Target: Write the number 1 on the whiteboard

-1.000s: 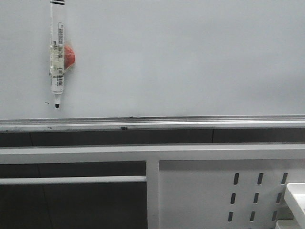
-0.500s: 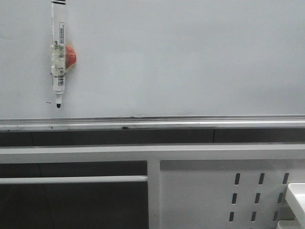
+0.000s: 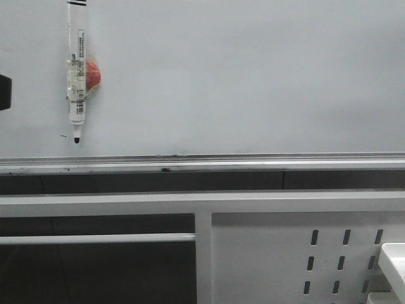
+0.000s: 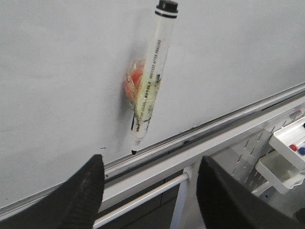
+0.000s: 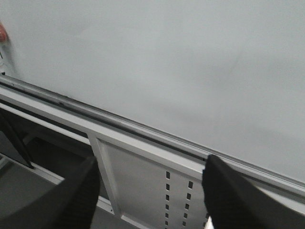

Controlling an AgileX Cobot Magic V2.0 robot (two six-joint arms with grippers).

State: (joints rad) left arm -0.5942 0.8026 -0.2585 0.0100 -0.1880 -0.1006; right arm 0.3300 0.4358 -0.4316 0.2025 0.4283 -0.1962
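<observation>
The whiteboard fills the upper half of the front view, pale grey and glossy, with its silver ledge running the full width along the bottom edge. No long stroke of a number 1 shows on it; the surface reads bare apart from a tiny black speck low on the left. Below sits the white perforated frame, slots punched in its right-hand panel, and a white tray pokes in at the lower right corner.

Up on the board's left side hangs the marker, upright, black cap end at the top, tip pointing down and stopping short of the ledge, the speck just beside that tip. It is taped to a red magnet that sticks to the board at the marker's right side.

Left gripper faces the marker from below in its wrist view, fingers spread wide, nothing between them, well clear of the pen. A dark sliver at the front view's left edge is too cropped to identify.

Right gripper is also spread wide and empty, looking at bare board, ledge and frame.
</observation>
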